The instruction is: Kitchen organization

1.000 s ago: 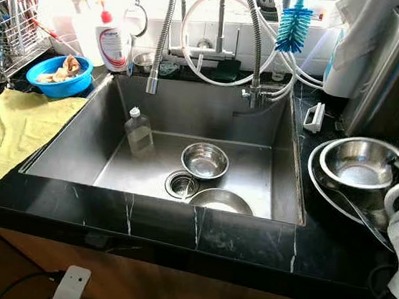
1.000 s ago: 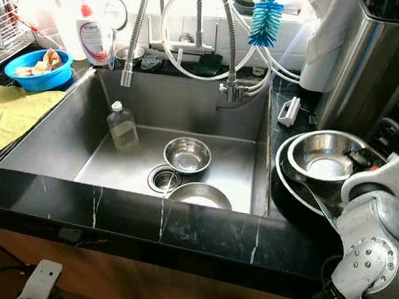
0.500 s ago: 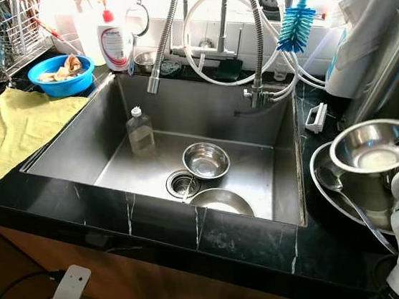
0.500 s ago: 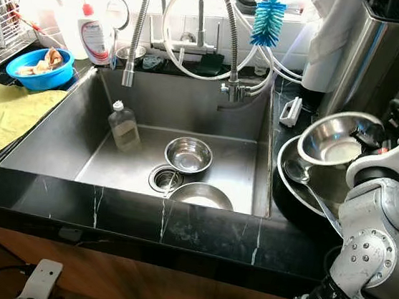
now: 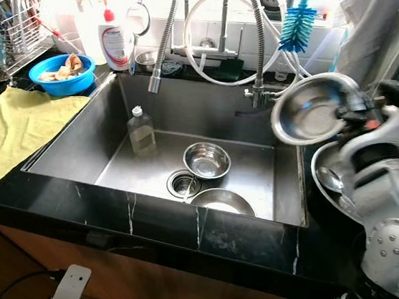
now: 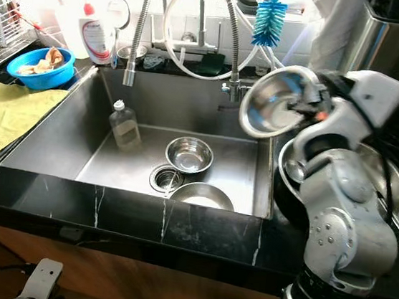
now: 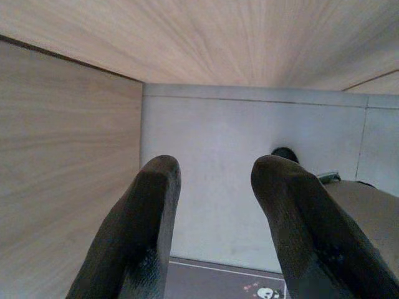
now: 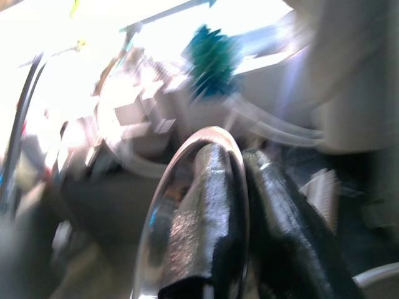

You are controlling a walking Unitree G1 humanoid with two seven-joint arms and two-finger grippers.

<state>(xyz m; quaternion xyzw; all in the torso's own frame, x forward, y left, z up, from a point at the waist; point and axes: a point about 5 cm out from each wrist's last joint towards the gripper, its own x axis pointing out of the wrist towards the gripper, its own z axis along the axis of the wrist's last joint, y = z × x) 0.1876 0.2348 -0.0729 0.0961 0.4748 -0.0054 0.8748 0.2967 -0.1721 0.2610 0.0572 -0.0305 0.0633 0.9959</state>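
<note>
The right claw is pinching the rim of a steel bowl, fingers closed on it, holding it tilted in the air above the sink's right edge. The left claw is hanging open beside a wooden cabinet. Two more bowls are lying in the sink, set into a black surface.

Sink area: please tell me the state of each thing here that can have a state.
Held bowl: lifted, tilted on its side, over the sink's right edge.
Right gripper: fingers shut on the held bowl's rim.
Left gripper: open, idle near the cabinet.
Bottle: capped, leaning in the sink.
Small bowl: upright in the sink.
Blue bowl: holds scraps.
Cloth: spread flat.
Faucet: no water running.
</note>
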